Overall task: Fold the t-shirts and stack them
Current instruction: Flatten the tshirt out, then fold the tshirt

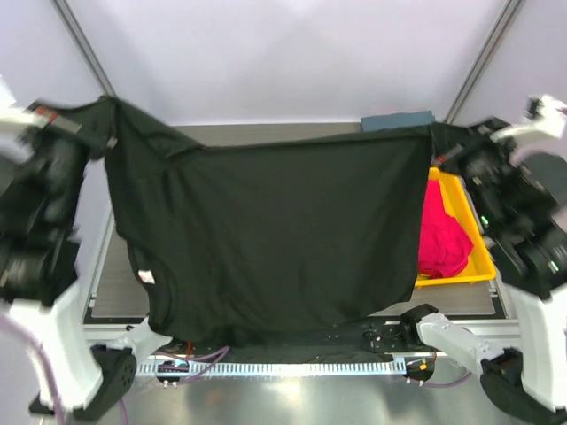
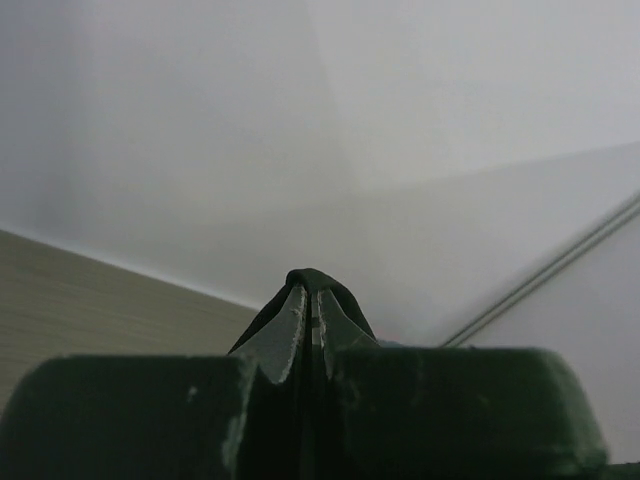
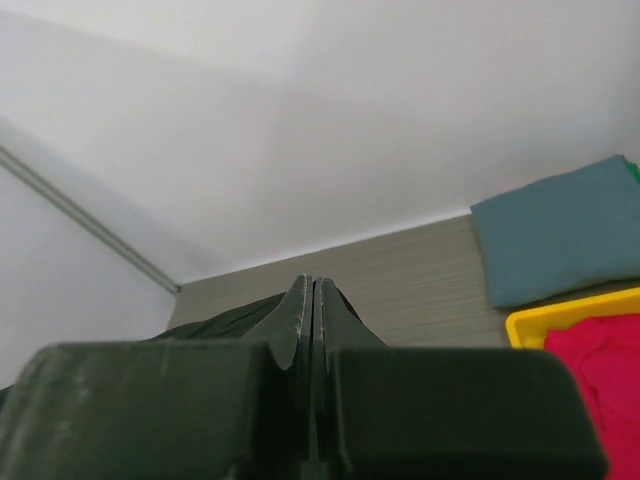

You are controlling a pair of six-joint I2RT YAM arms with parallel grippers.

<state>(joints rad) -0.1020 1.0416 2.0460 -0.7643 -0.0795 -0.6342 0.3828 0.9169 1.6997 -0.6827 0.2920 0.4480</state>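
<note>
Top external: blk tee (image 1: 275, 230) hangs, long axis L-R (neck left).

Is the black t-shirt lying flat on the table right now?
No, the black t-shirt hangs spread out in the air, held up by its top corners on either side.

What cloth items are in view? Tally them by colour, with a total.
Black soft cloth t-shirt, hanging spread: 1
Slate grey-blue folded cloth shirt: 1
Magenta-red crumpled cloth heap in yellow plastic tray: 1, shirts within uncountable
Total: 3
</note>
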